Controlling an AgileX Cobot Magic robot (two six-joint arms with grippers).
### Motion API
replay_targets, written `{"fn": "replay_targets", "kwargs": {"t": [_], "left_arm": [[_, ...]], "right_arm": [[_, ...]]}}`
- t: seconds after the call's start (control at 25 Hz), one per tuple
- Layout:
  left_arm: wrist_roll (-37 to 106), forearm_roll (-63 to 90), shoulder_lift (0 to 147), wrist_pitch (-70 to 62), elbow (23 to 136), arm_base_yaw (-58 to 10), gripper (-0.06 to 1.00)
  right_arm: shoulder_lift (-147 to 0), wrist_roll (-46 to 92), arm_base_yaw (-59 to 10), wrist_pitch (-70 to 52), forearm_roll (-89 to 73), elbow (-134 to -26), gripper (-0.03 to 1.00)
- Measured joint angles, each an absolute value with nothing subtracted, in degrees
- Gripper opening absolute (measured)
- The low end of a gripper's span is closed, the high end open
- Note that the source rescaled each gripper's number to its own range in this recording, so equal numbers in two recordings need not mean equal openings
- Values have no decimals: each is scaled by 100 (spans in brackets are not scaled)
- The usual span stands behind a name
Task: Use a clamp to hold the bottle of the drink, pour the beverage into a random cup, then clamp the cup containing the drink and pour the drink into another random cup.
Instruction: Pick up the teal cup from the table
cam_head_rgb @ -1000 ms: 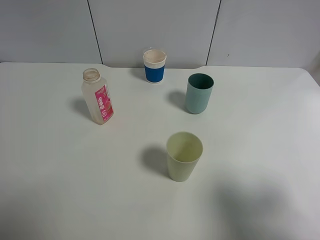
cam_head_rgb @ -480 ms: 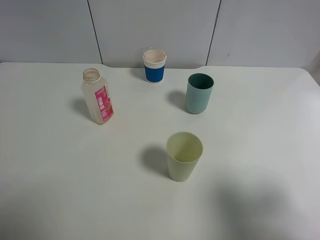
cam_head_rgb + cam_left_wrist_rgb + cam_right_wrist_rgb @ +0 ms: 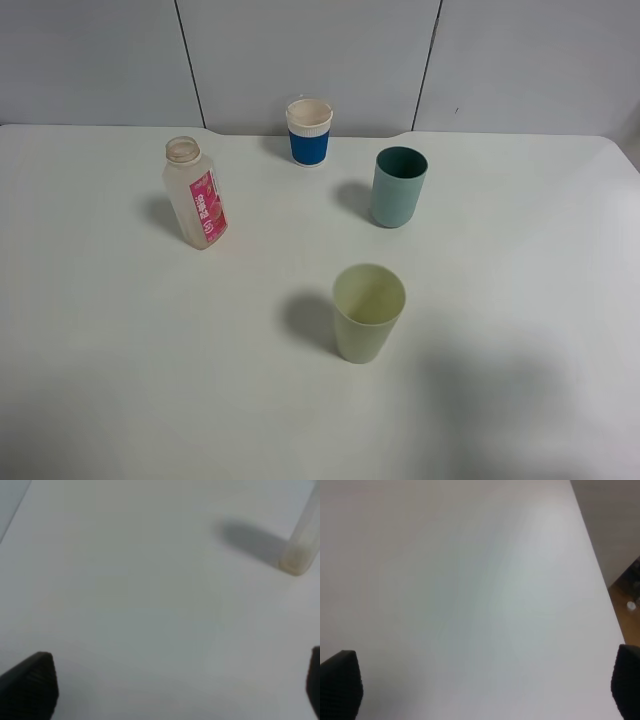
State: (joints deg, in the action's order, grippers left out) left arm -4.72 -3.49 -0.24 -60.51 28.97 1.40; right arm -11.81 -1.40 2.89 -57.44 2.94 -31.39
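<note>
The bottle of the drink [image 3: 196,195] is stood upright on the left part of the table [image 3: 120,360]. Its foot is seen ahead of the left gripper [image 3: 172,690], so that arm is judged nearer. Both it and the right gripper [image 3: 483,687] are opened wide, and nothing is held.

This looks like a lab or test room. A plain white bench [image 3: 120,380] fills the space. Directly behind the bench stand flat grey wall panels [image 3: 300,50] with dark vertical seams. Past the bench's right edge, a strip of brown, wood-toned floor [image 3: 626,597] shows. Soft, even light falls across the bench.
</note>
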Motion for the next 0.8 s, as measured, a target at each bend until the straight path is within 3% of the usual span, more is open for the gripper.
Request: {"fn": "replay_targets", "kwargs": {"t": [0.64,0.8], "left_arm": [[-472,-349,-24,-6051,2897,140,100],[-472,-349,-24,-6051,2897,140,100]], "right_arm": [[-4872,470,285,-4166,-492,-4060,100],[-5653,585,-51,-3876,-513,-4060,100]]}}
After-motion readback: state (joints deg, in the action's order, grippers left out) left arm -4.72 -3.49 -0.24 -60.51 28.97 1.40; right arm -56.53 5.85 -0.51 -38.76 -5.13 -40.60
